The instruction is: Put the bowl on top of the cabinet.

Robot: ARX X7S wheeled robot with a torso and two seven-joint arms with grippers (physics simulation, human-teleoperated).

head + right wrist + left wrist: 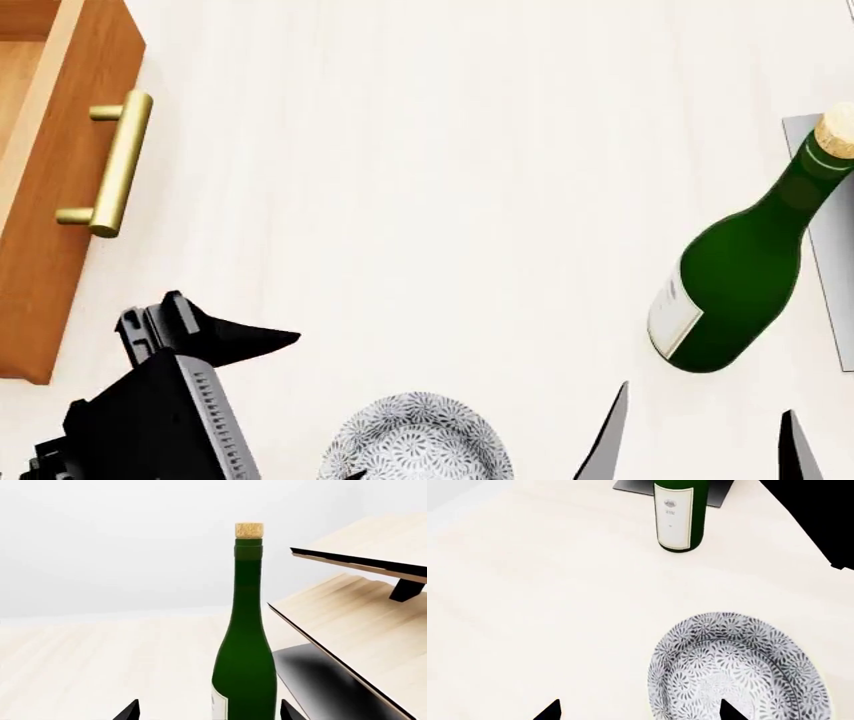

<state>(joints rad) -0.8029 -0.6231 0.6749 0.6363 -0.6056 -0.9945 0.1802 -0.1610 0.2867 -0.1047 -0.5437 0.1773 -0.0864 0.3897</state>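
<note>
Two pincers showed, each with jaws spread and gripping nothing. The left pincer (637, 711) hung over the pale table (441, 180) with one dark fingertip (730, 711) above the rim of the speckled bowl (739, 670), though contact could not be judged. The bowl stood upright on the table, near the green wine bottle (731, 285) and well apart from the orange-brown cabinet (54, 250), whose drawer with its brass bar handle (110, 162) stood pulled out. The right pincer (209, 711) faced the corked wine bottle, which stood upright just beside the pale plywood rack (360, 625) on its dark base.
</note>
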